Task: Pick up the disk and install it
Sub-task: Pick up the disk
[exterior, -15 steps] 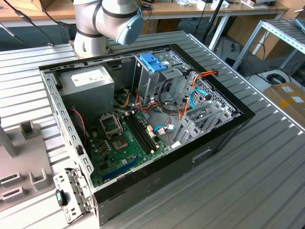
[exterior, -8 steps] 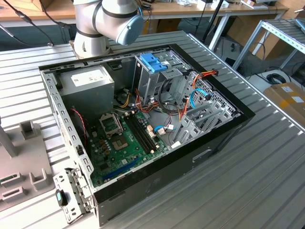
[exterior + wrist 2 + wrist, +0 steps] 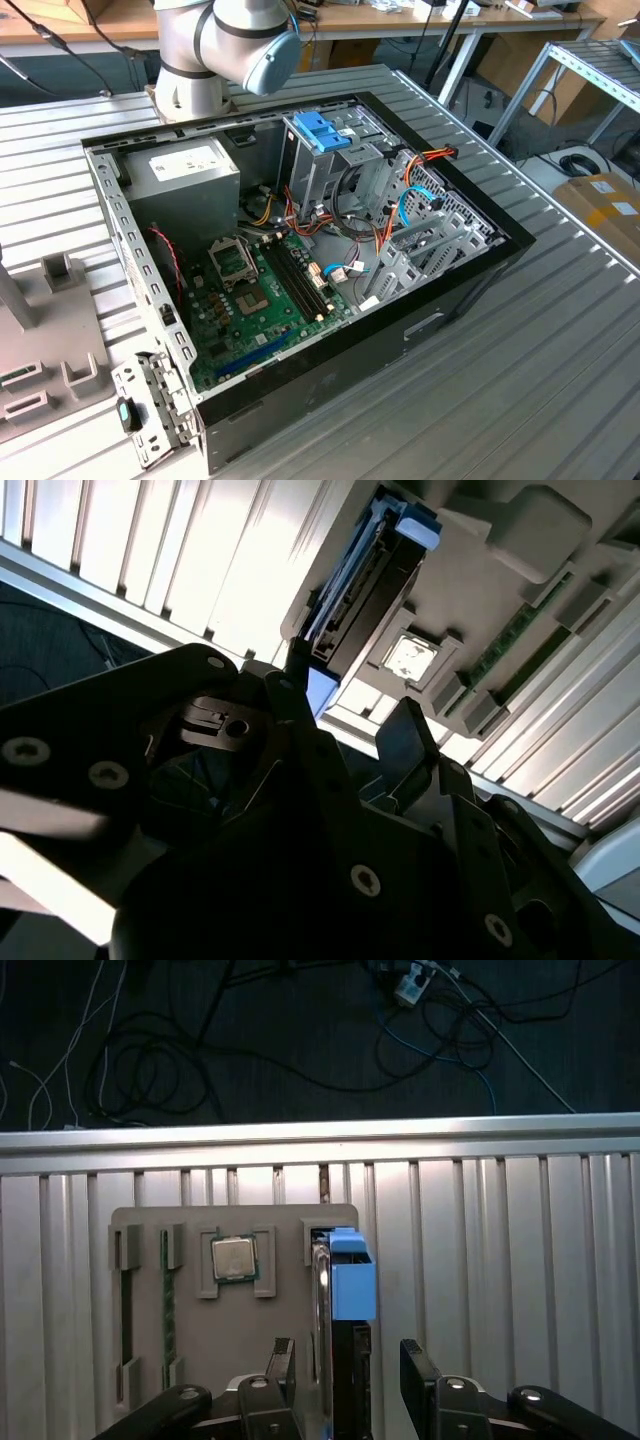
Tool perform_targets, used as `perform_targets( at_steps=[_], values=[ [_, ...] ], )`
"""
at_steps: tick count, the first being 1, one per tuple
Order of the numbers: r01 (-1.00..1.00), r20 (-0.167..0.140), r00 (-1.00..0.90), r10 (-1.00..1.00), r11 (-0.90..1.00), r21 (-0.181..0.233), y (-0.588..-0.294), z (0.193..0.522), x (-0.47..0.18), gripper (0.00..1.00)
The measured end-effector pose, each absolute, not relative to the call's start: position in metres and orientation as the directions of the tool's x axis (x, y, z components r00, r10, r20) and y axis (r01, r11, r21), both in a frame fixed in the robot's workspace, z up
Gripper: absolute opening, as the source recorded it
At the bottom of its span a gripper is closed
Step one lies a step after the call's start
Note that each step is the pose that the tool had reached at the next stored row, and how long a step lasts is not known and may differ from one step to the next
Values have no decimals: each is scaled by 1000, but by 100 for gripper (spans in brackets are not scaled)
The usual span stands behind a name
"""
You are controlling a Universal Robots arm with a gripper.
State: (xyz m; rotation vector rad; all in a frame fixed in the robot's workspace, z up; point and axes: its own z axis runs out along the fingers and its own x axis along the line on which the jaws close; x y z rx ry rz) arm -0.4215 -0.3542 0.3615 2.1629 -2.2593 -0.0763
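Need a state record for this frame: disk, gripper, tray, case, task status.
disk: on edge in a slot of the grey tray, blue carrier on it, not gripped
gripper: open, fingers flanking the disk, a gap on each side in the first wrist view
tray: on the ribbed table, also holds a square chip
case: open on the table, motherboard exposed
status: disk not yet lifted, not installed
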Motion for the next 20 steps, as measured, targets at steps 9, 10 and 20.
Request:
perform_targets(
  at_steps=[9, 10, 20],
  values=[
    [-998, -24, -42, -999, 41, 44, -354, 358, -422, 54],
    [-998, -24, -42, -999, 41, 44, -354, 358, -422, 54],
    [-998, -24, -41, -999, 40, 44, -354, 355, -422, 54]
  ],
)
